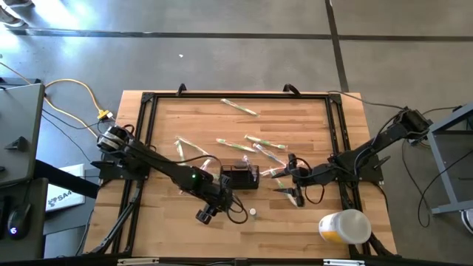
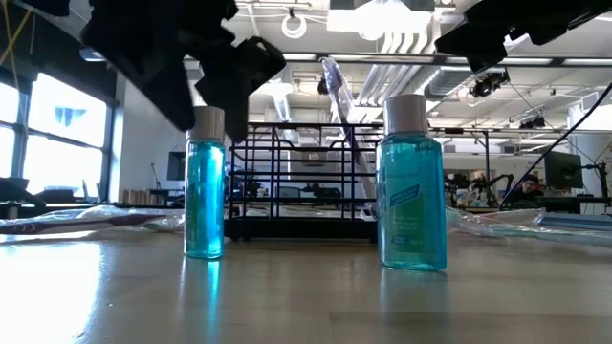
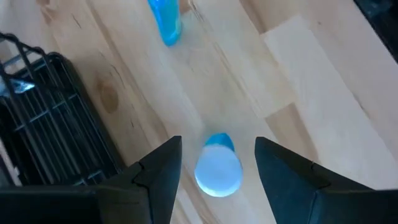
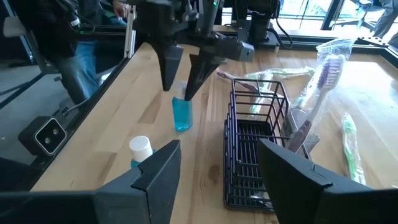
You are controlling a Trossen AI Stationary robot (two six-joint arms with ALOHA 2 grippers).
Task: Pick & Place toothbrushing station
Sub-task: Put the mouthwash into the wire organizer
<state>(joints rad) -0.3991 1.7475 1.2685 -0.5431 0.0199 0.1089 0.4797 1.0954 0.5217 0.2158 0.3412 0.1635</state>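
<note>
The black mesh caddy (image 1: 240, 176) stands mid-table, also in the right wrist view (image 4: 255, 155), with a wrapped toothbrush (image 4: 317, 93) leaning in it. Two small blue bottles with white caps stand upright near it. My left gripper (image 1: 220, 199) is open and points down over one bottle (image 3: 217, 171). Its fingers stand on either side of the cap without touching it. The other bottle (image 1: 252, 211) stands free toward the near edge. My right gripper (image 1: 284, 183) is open and empty, just right of the caddy and facing it.
Several wrapped toothbrushes (image 1: 259, 140) lie on the wood beyond the caddy, one (image 1: 240, 107) near the far edge. A white-and-yellow cup (image 1: 344, 225) stands upright at the near right corner. A black frame rail (image 1: 148, 133) borders the tabletop.
</note>
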